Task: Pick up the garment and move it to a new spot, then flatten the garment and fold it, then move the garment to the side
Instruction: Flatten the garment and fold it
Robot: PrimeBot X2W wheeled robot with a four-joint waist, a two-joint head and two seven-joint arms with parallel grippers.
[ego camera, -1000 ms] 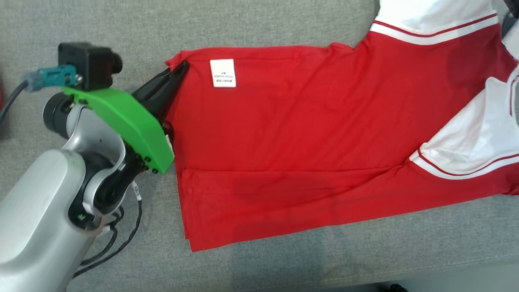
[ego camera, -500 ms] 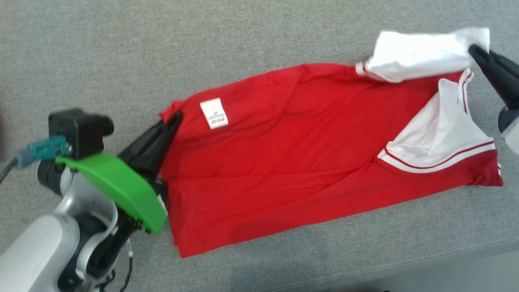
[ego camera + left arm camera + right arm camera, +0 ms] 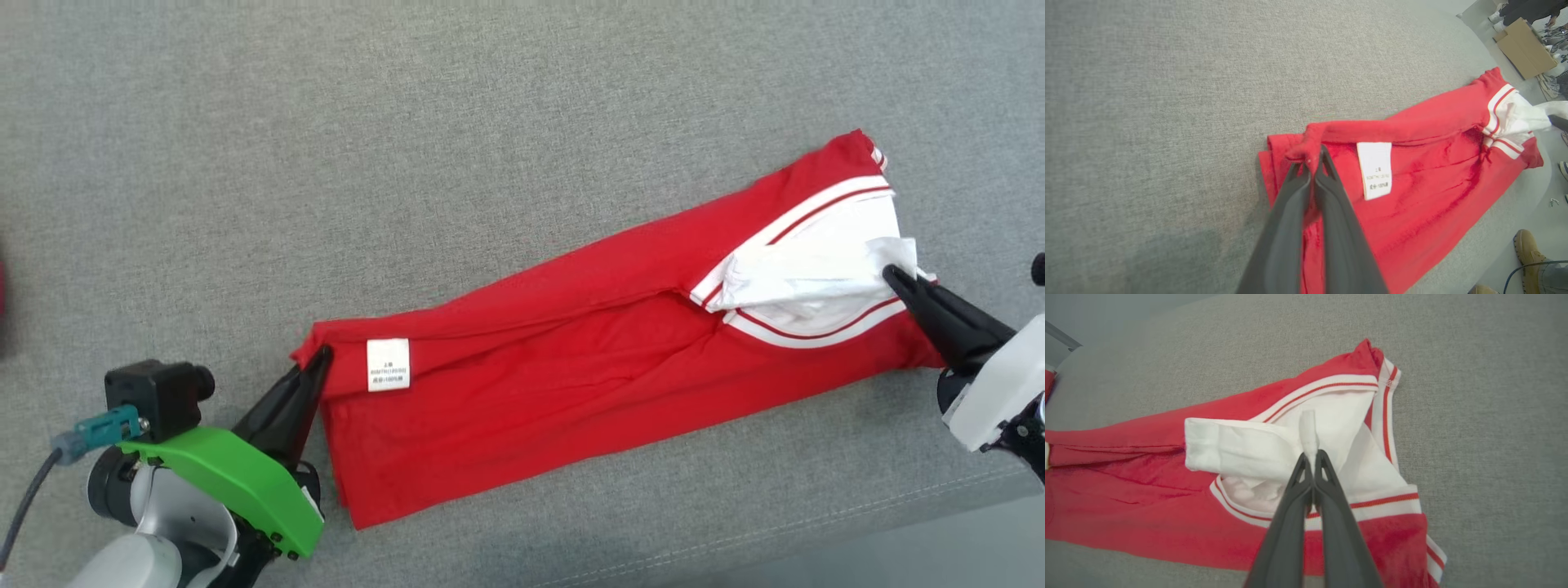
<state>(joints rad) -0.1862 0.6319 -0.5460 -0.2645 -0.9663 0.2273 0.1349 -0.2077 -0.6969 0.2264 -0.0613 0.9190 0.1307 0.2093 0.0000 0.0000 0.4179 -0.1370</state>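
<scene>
1. Grip at the left end: the left gripper has its fingers pressed together on a red corner of the garment, just beside the white label. The left wrist view shows that corner bunched between the tips.
2. Across the middle, the garment lies on the grey surface as a long band, running from lower left up to upper right in the head view. It appears doubled over lengthwise, with stacked edges showing at the left end and a few shallow creases.
3. At the right end, the right gripper is clamped on the white sleeve, which lies folded inward over the red body.
4. Progress, as a judgement: relocating and flattening look done, and the lengthwise fold with the sleeve tucked in is nearly set. Both claws hold cloth, so this fold is not yet released. A crosswise fold likely remains, then moving the garment aside.
</scene>
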